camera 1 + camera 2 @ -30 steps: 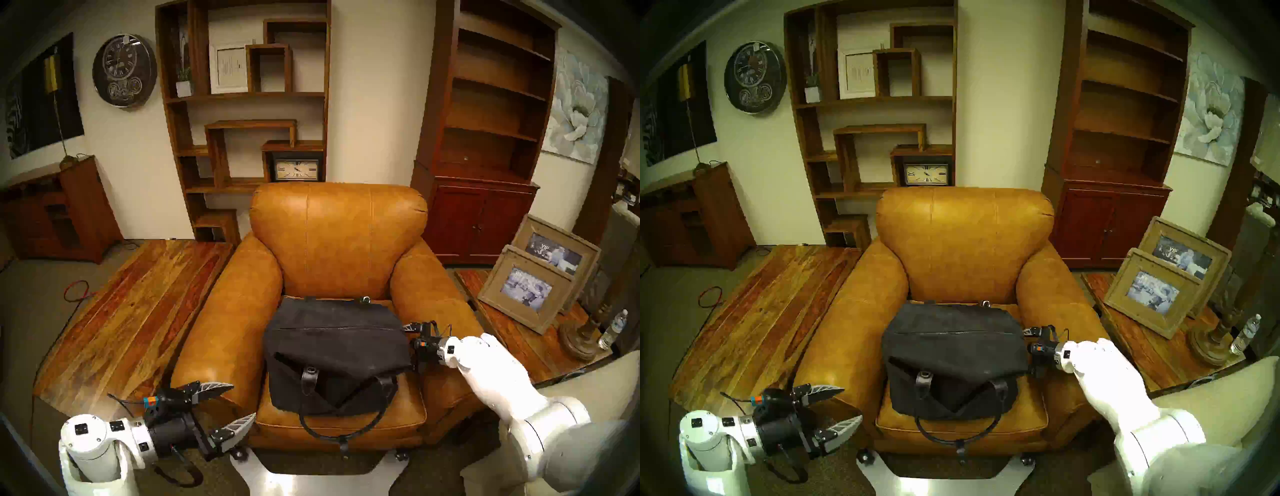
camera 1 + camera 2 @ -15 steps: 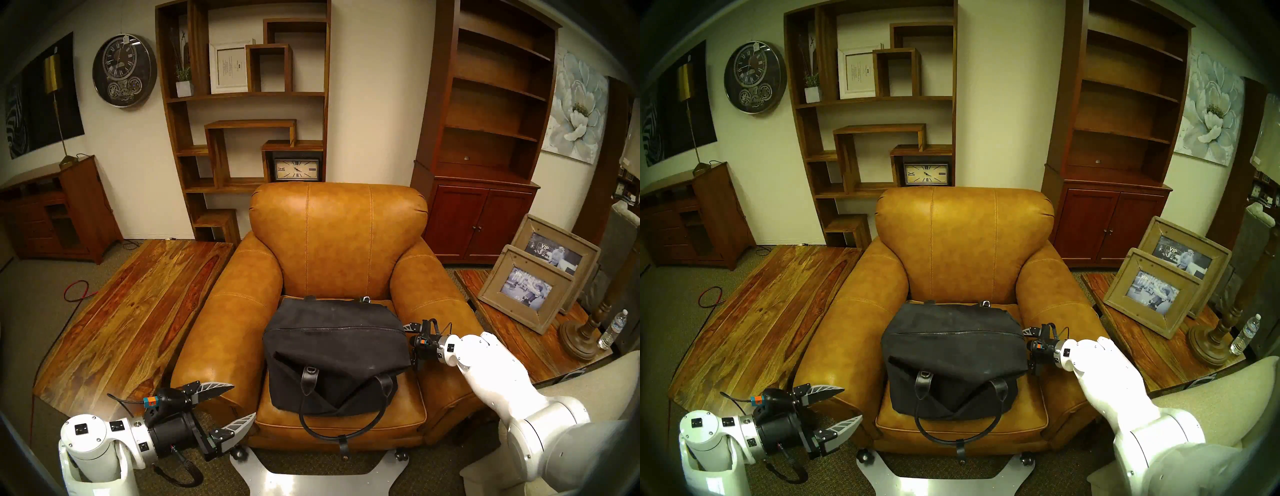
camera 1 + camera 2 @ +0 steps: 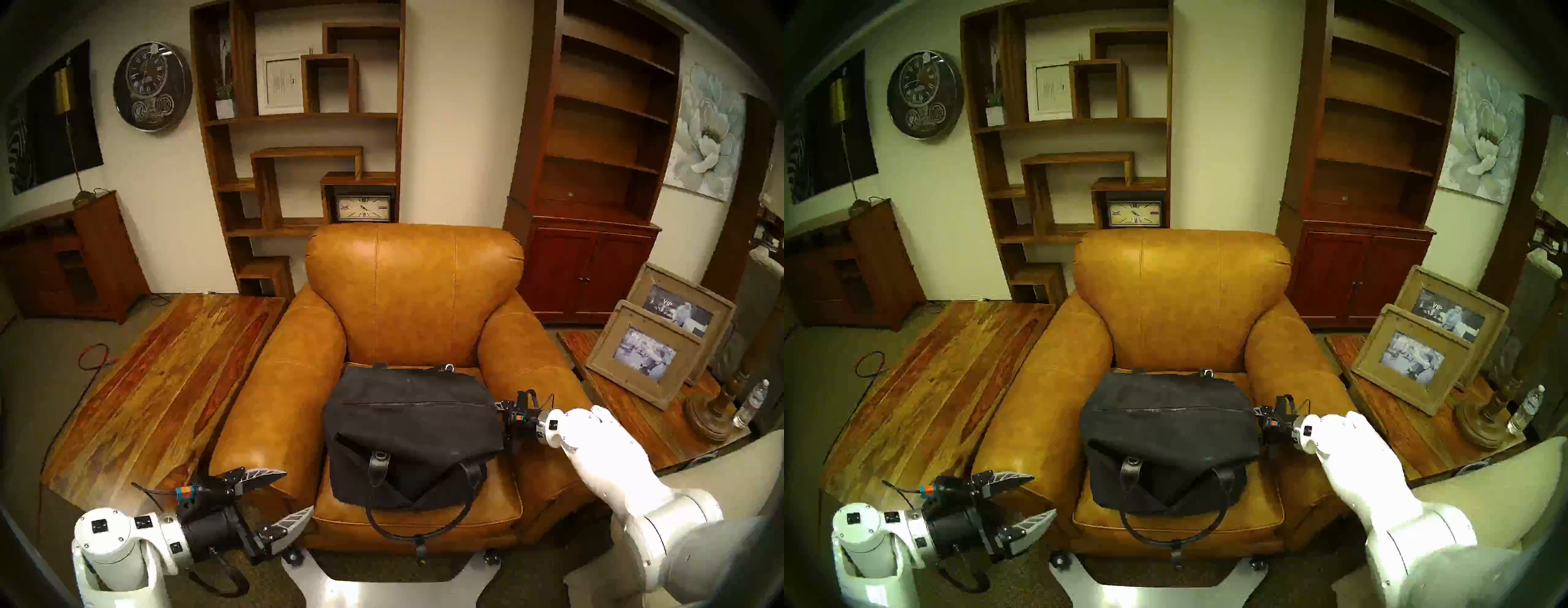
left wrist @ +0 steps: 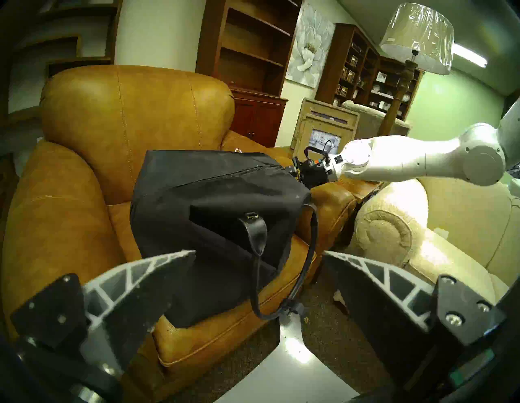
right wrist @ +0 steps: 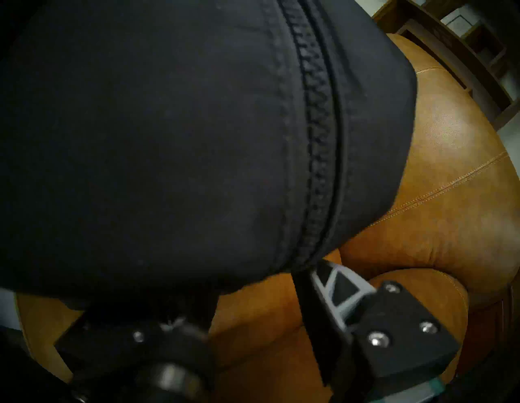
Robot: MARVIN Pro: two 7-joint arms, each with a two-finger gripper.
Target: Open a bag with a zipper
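With the left end effector [image 3: 283,492] idle and wide, the right end effector [image 5: 284,284], seemingly half-closed at the zipper [image 5: 315,146] end of the bag [image 3: 407,429], should clamp only the pull, not canvas.

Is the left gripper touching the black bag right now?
Apart. In the head view the left gripper sits open beside the armchair's front corner, with tan leather showing between it and the bag.

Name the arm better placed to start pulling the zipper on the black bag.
Right. The right hand sits at the end of the long dark zipper on the soft black canvas bag; the left hand hangs open off the tan leather armchair's front corner.
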